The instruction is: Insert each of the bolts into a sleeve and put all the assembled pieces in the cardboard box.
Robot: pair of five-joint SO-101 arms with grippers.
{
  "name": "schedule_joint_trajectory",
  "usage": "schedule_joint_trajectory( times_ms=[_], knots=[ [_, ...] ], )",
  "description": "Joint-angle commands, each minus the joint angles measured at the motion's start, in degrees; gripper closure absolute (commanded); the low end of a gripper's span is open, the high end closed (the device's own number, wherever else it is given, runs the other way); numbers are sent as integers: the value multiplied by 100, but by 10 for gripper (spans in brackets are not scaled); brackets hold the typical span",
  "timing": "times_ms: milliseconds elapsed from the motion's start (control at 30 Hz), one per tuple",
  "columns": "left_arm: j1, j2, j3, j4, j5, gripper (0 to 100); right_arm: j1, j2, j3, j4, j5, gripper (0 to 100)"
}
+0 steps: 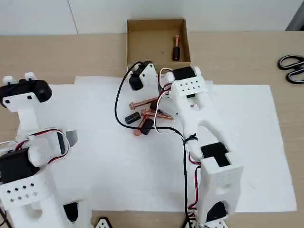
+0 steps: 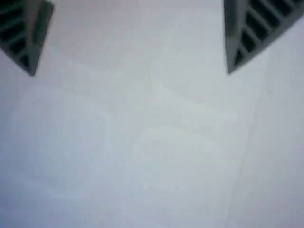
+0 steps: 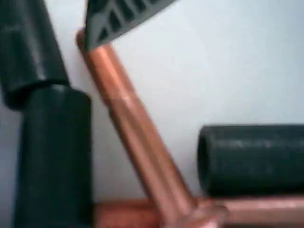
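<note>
The right gripper (image 1: pixel 151 95) hangs just outside the near wall of the cardboard box (image 1: pixel 147 45), right over the tangle of loose parts. Whether it is released or clenched cannot be told. Its wrist view shows a copper bolt (image 3: pixel 135 133) slanting directly beneath it. The bolt's lower end crosses a second bolt (image 3: pixel 247 209). Two black sleeves lie close on one side of it and a third sleeve (image 3: pixel 52 156) on the opposite side.

A pick here would likely mean closing across that slanted shaft, and the crowding sleeves leave little room. One assembled piece (image 1: pixel 176 47) lies inside the box by its right wall.

The left gripper (image 2: pixel 130 70) is released, jaws wide apart over the bare white sheet (image 1: pixel 118 166), well away from the box and the pile. The right arm is therefore the nearer one. Scissors (image 1: pixel 292 66) lie on the table (image 1: pixel 71 52), far out from the box on the right arm's side.
</note>
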Motion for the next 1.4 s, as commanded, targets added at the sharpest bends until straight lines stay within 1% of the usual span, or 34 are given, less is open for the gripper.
schedule_joint_trajectory(
  times_ms=[0,500,833,900,1133,1367],
  knots=[
    [44,-62,-22,-114,44,756,-22,13,-290,-4,44,833],
    [53,-35,-22,-123,44,756,-22,602,-299,-347,35,833],
    [53,-35,-22,-123,53,756,92,848,-290,-198,9,835],
    [53,-35,-22,-123,53,756,101,875,-290,-198,9,857],
    [62,-53,-22,-123,53,756,101,760,-299,-13,-44,996],
    [70,-53,-22,-123,53,756,110,-31,-299,505,-44,995]
  ],
)
